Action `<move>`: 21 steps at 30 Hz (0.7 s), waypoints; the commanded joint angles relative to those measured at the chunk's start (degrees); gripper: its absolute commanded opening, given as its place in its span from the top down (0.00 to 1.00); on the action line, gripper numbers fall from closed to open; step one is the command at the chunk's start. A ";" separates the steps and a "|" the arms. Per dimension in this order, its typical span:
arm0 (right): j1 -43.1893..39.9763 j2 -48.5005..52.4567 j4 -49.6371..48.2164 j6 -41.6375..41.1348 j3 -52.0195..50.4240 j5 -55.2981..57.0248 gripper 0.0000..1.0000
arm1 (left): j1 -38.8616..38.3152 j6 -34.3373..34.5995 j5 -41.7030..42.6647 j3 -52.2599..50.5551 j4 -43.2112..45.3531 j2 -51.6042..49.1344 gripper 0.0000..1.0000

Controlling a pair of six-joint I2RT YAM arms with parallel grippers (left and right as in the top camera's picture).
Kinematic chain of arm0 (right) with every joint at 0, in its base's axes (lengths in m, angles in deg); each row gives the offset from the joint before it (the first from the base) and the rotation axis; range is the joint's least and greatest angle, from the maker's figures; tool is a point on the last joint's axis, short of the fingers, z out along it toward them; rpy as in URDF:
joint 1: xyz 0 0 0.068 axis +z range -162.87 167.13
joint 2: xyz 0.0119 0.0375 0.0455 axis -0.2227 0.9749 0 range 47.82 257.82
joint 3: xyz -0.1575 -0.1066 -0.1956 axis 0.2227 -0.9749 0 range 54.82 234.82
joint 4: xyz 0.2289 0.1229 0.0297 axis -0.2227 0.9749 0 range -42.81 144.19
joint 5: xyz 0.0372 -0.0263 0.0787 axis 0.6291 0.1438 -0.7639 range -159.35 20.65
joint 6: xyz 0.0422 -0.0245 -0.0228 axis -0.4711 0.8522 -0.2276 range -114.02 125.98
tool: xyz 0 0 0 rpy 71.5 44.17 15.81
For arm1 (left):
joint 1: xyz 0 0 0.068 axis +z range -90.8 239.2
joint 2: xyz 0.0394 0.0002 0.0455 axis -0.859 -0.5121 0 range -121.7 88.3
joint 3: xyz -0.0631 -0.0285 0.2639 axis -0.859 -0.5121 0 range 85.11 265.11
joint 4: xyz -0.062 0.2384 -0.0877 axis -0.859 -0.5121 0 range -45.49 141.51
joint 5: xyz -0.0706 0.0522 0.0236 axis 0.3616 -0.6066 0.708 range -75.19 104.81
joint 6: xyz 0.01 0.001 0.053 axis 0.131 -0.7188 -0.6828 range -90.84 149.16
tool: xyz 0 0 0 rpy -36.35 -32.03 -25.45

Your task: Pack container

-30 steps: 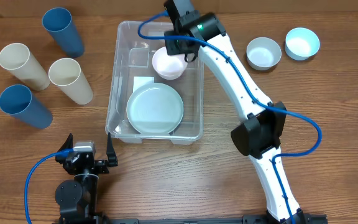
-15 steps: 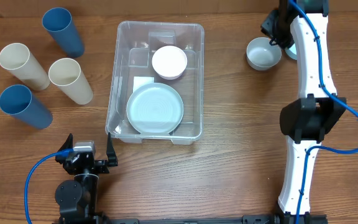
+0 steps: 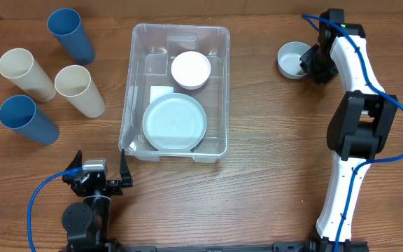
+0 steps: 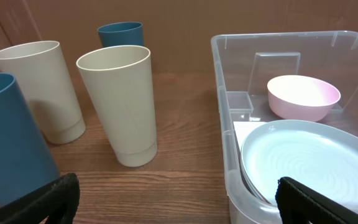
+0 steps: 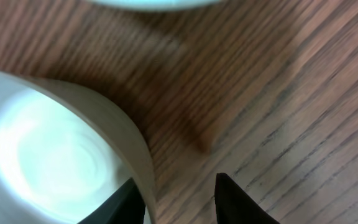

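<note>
My right gripper [image 5: 176,200] sat spread, seemingly over the grey bowl [image 3: 292,60] rim, far-right corner. A shallow pinch could've flipped it.

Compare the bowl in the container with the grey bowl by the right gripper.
Place: the pink bowl sits inside the container; the grey bowl stands on the table outside it. Colour: the pink bowl is pale, nearly white; the grey bowl is darker. Gripper: the open right gripper is at the grey bowl's rim; nothing is near the pink bowl. Both are round, upright and empty.
</note>
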 commanded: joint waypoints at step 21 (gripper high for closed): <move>28.11 -20.26 -3.74 17.22 7.98 4.76 0.96 | 0.33 -0.68 -0.15 -0.17 -0.02 0.59 0.00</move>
